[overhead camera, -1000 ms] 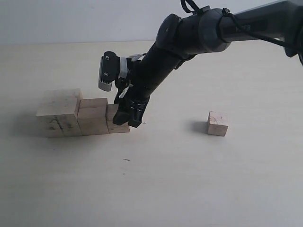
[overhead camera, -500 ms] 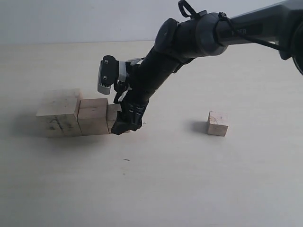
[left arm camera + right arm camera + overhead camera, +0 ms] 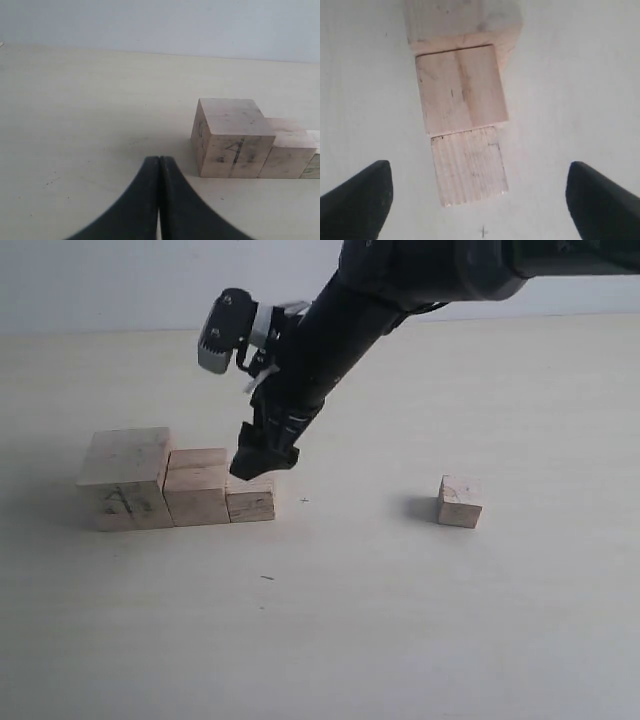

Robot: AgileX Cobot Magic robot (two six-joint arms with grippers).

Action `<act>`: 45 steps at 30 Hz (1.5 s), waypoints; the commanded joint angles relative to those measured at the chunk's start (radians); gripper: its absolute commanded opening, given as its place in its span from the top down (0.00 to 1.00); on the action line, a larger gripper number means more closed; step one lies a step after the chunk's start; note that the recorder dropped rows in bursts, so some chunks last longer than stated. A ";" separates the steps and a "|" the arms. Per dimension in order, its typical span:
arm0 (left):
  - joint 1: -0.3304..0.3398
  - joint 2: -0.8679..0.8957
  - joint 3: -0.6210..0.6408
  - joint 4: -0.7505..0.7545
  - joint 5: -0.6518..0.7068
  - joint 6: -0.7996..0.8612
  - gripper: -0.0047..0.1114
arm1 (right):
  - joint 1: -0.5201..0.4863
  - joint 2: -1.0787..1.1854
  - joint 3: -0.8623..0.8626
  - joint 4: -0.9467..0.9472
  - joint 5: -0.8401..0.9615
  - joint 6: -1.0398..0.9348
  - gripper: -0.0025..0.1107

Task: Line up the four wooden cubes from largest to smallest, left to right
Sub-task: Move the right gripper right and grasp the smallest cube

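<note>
Three of the four wooden cubes stood in a row on the pale table (image 3: 400, 620), at the left of the scene. The largest cube (image 3: 125, 480) was at the left end and carried dark pencil-like marks (image 3: 122, 503) on its near face. The second cube (image 3: 197, 488) touched its right side, and the third cube (image 3: 251, 500) touched the right side of that one, so the tops stepped down from left to right. The smallest cube (image 3: 459, 502) sat alone well to the right, apart from the row, with bare table between it and the third cube.

The right gripper (image 3: 262, 458) reached across from the right and hung just above the third cube, pointing down. In the right wrist view its two dark fingertips (image 3: 357, 197) were spread wide, with nothing held between them. The third cube (image 3: 469, 165) and the second cube (image 3: 461, 87) lay below them in the gap.

The left gripper (image 3: 159, 200) was well above the table to the left of the row. Its black fingers (image 3: 145, 200) were pressed together with nothing between them. Its camera showed the largest cube (image 3: 232, 145) with the marked face, then the second cube (image 3: 287, 152) beside it.
</note>
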 commanded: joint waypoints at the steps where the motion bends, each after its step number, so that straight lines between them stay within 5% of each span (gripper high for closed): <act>1: -0.006 -0.006 -0.001 0.001 -0.004 -0.002 0.96 | -0.003 -0.077 0.002 -0.178 0.125 0.346 0.45; 4: -0.006 -0.006 -0.001 0.001 -0.004 -0.002 0.96 | -0.003 -0.110 0.002 -0.244 0.143 0.440 0.83; 6: -0.006 -0.006 -0.001 0.001 -0.004 -0.002 0.96 | -0.012 -0.127 0.012 -0.284 0.134 0.531 0.98; 15: -0.006 -0.006 -0.001 0.001 -0.004 -0.002 0.96 | -0.195 -0.292 0.346 -0.294 -0.053 0.750 0.98; 21: -0.006 -0.006 -0.001 0.001 -0.004 -0.002 0.96 | -0.196 -0.363 0.385 -0.400 0.030 1.203 0.98; 28: -0.006 -0.006 -0.001 0.001 -0.004 -0.002 0.96 | -0.196 -0.361 0.385 -0.646 0.173 1.572 0.85; 38: -0.006 -0.006 -0.001 0.001 -0.004 -0.002 0.96 | -0.196 -0.269 0.385 -0.631 0.097 1.604 0.47; 45: -0.006 -0.006 -0.001 0.001 -0.004 -0.002 0.96 | -0.196 -0.180 0.385 -0.614 0.056 1.642 0.36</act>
